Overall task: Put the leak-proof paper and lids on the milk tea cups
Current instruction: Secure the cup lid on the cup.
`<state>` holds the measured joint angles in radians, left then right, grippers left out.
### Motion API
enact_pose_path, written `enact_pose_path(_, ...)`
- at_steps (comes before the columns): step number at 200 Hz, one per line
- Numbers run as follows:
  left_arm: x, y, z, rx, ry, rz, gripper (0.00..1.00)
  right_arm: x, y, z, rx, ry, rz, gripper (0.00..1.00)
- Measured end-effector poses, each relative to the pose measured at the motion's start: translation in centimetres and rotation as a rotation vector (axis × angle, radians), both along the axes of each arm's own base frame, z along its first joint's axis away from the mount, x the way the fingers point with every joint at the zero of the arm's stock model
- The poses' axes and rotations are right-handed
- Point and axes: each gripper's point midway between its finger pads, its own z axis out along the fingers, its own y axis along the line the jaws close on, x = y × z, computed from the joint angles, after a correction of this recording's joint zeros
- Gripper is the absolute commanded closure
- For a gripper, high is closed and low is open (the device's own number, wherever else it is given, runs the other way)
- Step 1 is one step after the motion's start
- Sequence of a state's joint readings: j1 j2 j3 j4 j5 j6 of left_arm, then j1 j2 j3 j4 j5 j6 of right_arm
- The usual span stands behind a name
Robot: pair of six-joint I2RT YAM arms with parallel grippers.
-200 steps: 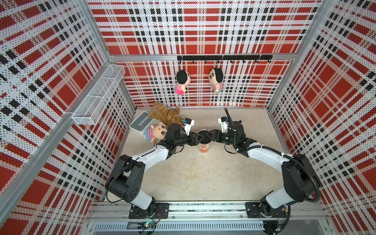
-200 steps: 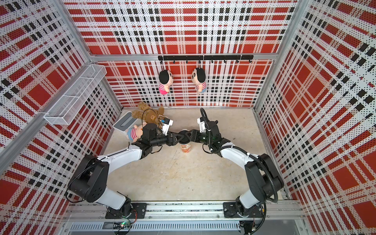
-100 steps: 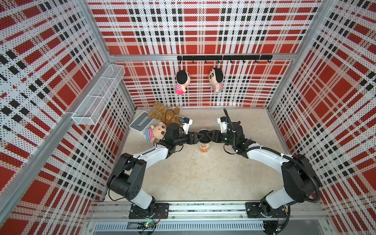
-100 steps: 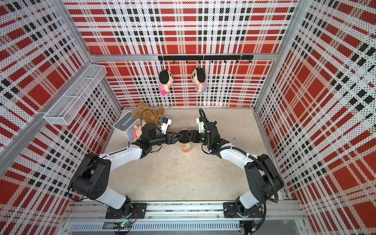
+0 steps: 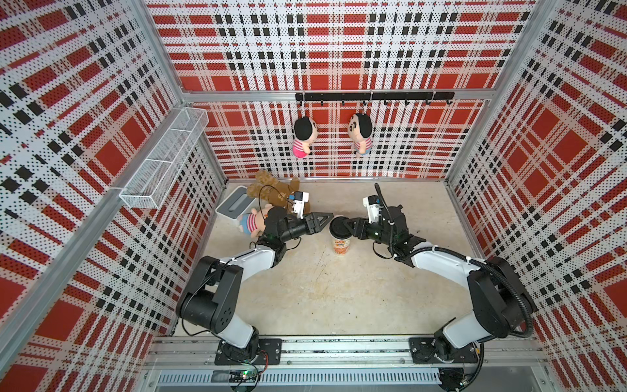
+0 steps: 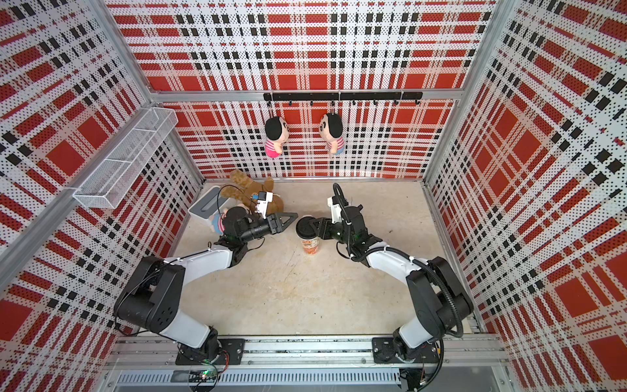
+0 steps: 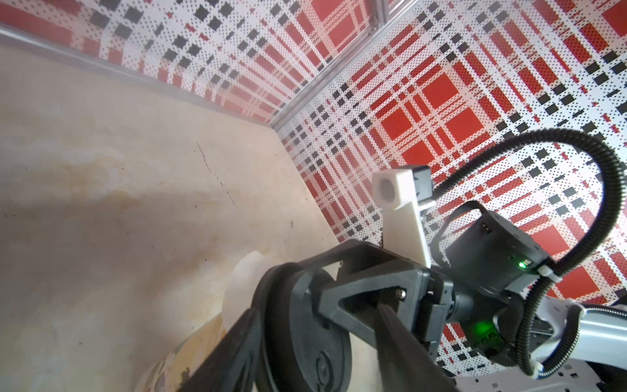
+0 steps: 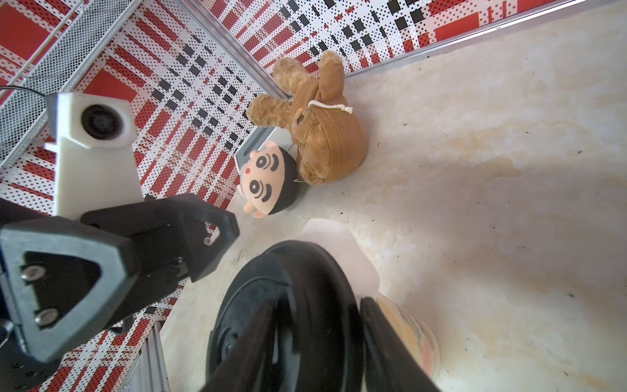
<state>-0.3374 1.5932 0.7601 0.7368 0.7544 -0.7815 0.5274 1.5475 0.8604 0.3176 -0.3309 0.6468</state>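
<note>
Right gripper hung part-open over the lid, grip unclear, left gripper open and empty; paper already lay on the cup under the lid, seemingly leaving only withdrawal.

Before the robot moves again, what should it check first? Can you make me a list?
1. The cup stands upright: ok.
2. The leak-proof paper lies over the cup's mouth, its edge peeking out under the black lid: ok.
3. The lid is pressed down all the way round: cannot tell.
4. The right end effector is at the lid with a firm hold: cannot tell.
5. The left end effector is open, beside the cup, not touching it: ok.
6. The striped doll is away from the cup: ok.
</note>
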Motion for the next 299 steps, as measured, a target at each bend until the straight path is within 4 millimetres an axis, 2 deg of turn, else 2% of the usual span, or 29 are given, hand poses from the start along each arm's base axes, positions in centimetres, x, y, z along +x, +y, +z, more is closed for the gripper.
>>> enact_pose_path(26,0.0,0.2,-1.1,-0.003,0.034,0.006,0.46,0.0,0.0,0.0,0.003,-0.006,0.001,0.58)
enact_pose_path(58,0.1,0.9,-1.5,-0.021,0.047,0.024,0.47,-0.1,0.1,0.1,0.006,-0.011,0.002,0.58)
enact_pose_path(126,0.6,0.2,-4.6,-0.009,0.122,0.022,0.49,-0.2,0.3,0.1,0.009,-0.015,0.008,0.58)
enact_pose_path(175,0.7,0.3,-4.8,0.007,0.111,0.032,0.49,-0.1,0.4,0.0,0.011,-0.020,0.010,0.58)
enact_pose_path(221,1.2,0.8,-5.4,0.076,0.076,0.074,0.55,-0.1,0.4,0.0,0.008,-0.028,0.011,0.58)
enact_pose_path(275,0.6,1.3,-6.1,0.087,0.035,0.130,0.55,-0.1,0.4,-0.1,0.009,-0.039,0.005,0.58)
enact_pose_path(283,0.7,1.6,-6.9,0.107,0.054,0.146,0.55,-0.1,0.3,0.0,0.009,-0.040,0.004,0.58)
enact_pose_path(299,-1.0,2.3,-12.7,0.196,0.233,0.146,0.55,-0.1,0.3,0.0,0.009,-0.042,0.003,0.58)
